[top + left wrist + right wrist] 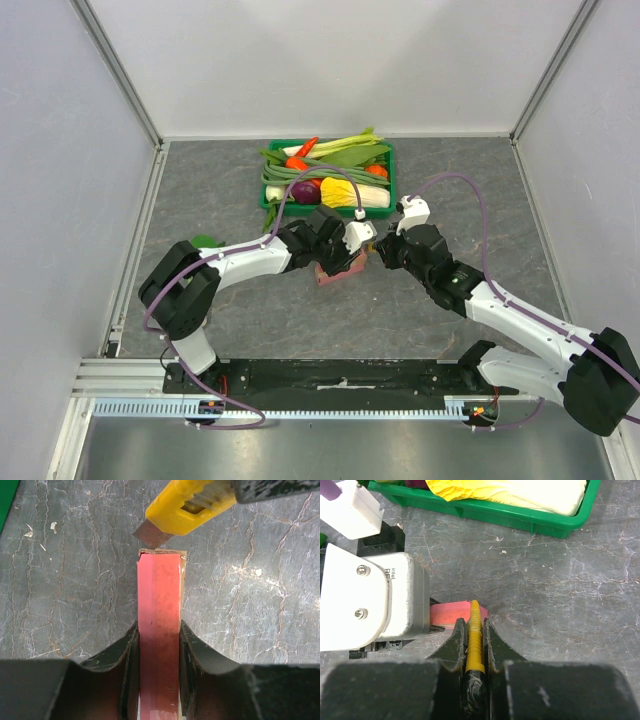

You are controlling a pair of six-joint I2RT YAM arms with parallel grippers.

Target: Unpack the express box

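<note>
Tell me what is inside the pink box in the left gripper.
Nothing inside shows: the express box is closed, its cardboard covering any contents. The left gripper's jaws clamp it edge-up; the right gripper's yellow knife has its blade at the box's far end.

I get bright, even light; the worktop (260,575) glints beyond the left end effector (159,630), whose base looks dark, blurred.

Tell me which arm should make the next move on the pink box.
Right. The right claw grips the yellow knife, blade at the end of the express box. The left claw is busy clamping that box.
</note>
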